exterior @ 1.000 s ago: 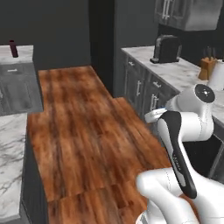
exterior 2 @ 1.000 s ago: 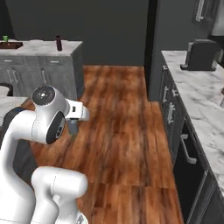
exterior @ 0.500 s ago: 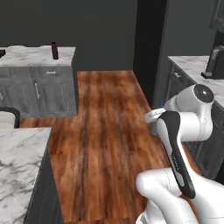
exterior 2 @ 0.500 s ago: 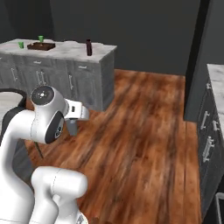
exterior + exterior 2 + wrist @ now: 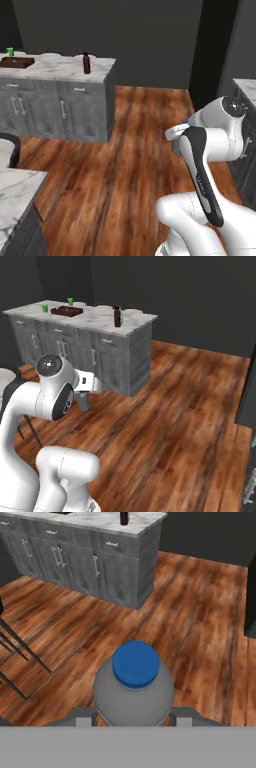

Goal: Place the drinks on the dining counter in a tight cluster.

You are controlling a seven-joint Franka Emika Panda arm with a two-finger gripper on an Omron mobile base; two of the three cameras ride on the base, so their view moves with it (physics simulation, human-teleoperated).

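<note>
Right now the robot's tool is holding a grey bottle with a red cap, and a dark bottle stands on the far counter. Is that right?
Almost. The cap is blue, not red: the hand view shows the tool closed around a grey bottle with a blue cap. The rest holds: the dark bottle stands on the far counter.

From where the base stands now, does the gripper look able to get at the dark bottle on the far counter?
Probably not. The gripper is already shut on a grey bottle, and the dark bottle stands on a counter across open wood floor.
</note>
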